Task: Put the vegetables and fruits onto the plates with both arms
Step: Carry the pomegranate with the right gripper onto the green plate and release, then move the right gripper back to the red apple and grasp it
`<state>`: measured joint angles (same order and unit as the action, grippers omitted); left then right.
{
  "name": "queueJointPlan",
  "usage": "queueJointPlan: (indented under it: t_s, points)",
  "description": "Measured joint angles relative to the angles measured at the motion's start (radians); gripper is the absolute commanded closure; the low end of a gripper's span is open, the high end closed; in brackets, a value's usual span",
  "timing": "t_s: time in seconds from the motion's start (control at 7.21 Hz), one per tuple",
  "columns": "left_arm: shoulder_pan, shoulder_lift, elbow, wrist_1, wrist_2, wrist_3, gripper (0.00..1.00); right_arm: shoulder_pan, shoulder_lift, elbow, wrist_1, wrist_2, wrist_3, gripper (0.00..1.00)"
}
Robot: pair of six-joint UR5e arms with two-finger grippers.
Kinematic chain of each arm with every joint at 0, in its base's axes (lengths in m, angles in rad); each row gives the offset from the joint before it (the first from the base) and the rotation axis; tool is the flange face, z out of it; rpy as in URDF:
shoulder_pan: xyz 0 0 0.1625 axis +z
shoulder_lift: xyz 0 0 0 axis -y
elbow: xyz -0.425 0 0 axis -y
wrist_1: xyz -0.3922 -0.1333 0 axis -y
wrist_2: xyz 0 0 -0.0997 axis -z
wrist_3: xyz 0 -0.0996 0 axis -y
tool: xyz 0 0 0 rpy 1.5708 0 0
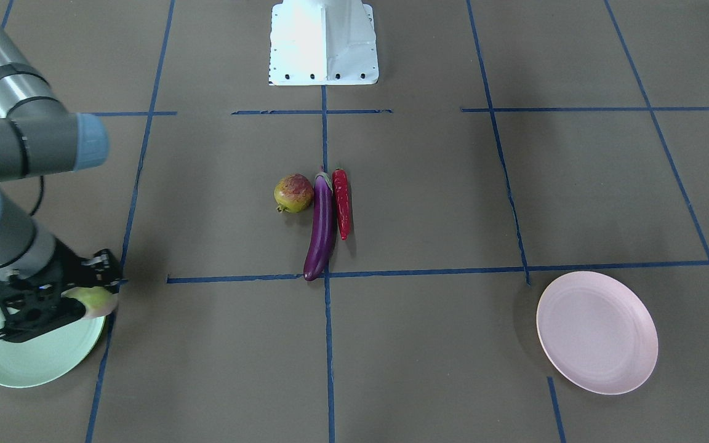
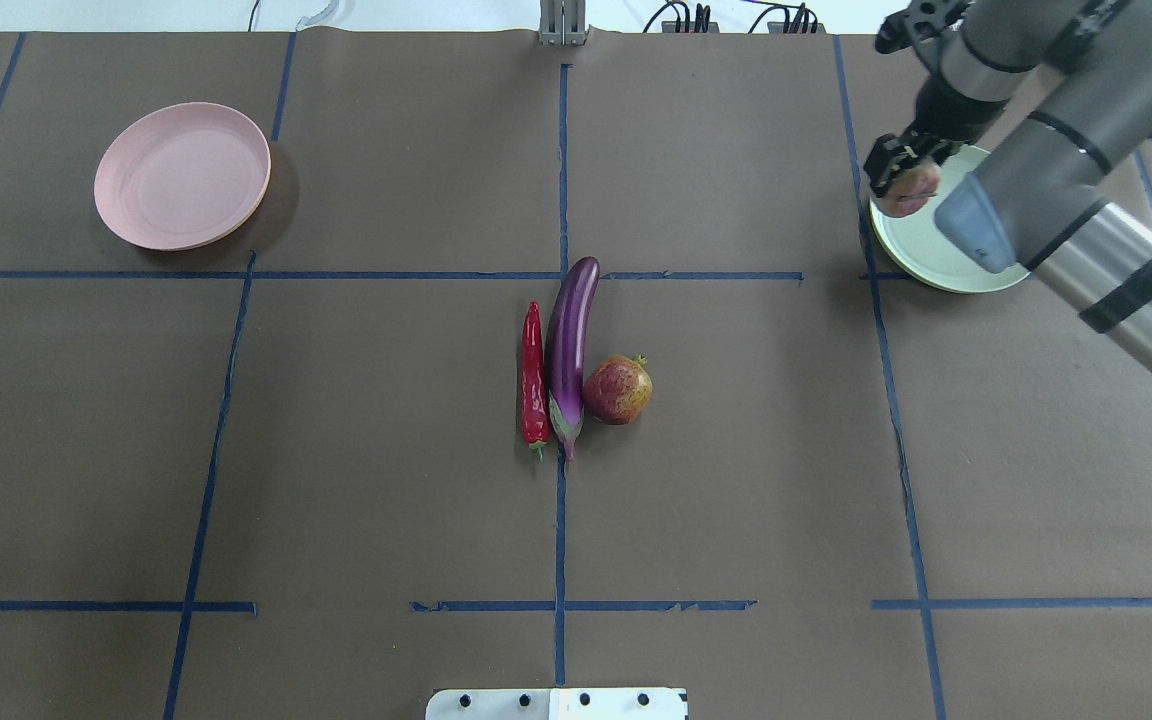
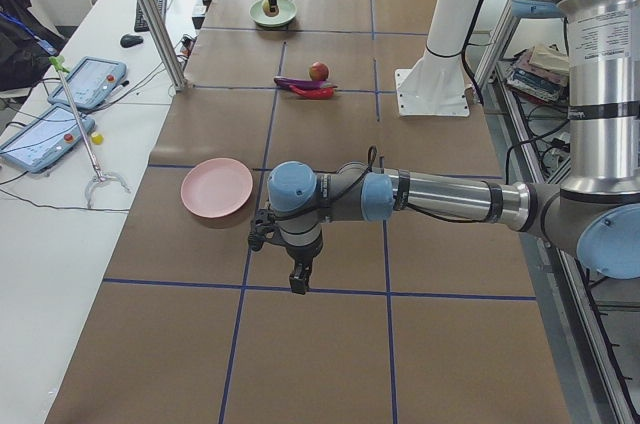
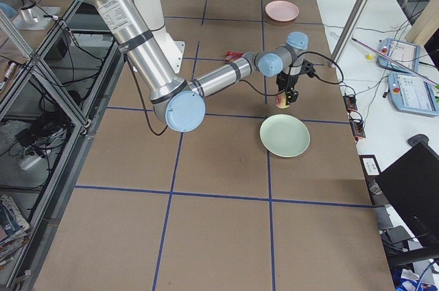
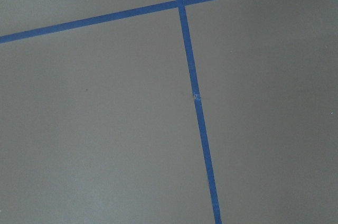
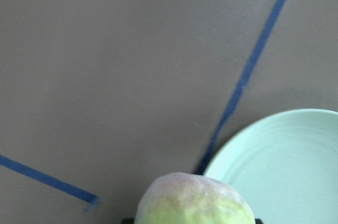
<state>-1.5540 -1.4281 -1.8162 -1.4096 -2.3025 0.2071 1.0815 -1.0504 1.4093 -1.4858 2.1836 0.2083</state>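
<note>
Table [image 2: 336,450]: flat, covered in matte brown paper, gridded with blue tape. Right arm [image 2: 1066,170]: grey-and-silver tube with light blue joint caps, reaching to the far right of the table. Left arm [image 3: 440,199]: same build, stretched low over bare paper. Left gripper [image 3: 298,279] points down; jaw state cannot be told. Pink plate [image 1: 597,332] and mint green plate [image 1: 34,363]: round, shallow, matte, well apart at opposite ends. Eggplant [image 1: 322,231]: long, glossy purple, slightly curved, at the centre. Red chili [image 1: 342,203]: thin, shiny, lying alongside it. Mottled red-yellow fruit [image 1: 293,192]: round, touching the eggplant's cap end on the other side. Right gripper [image 1: 80,294]: black, clamped on the pale green fruit [image 1: 97,301], smooth, round and pink-blushed, held aloft at the mint plate's rim.
</note>
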Motion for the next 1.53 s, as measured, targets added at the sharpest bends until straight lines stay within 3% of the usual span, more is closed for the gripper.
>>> queueJointPlan:
  t_s: [0.14,0.28,0.97,1.25,1.53]
  points:
    - [0.0,0.0,0.0,0.001,0.0,0.0,0.0,0.05,-0.061,-0.003,0.005,0.027,-0.102,0.07]
    - [0.0,0.0,0.0,0.002,0.0,0.0,0.0,0.069,-0.091,-0.012,0.007,0.037,-0.142,0.0]
    - [0.0,0.0,0.001,0.002,0.0,0.0,0.0,0.073,-0.099,-0.007,0.009,0.047,-0.127,0.0]
    - [0.0,0.0,0.001,0.002,0.0,0.0,0.0,0.0,-0.081,0.109,0.009,0.053,0.106,0.0]
    - [0.0,0.0,0.001,0.0,0.0,0.0,0.0,-0.174,0.006,0.211,0.009,-0.01,0.482,0.0]
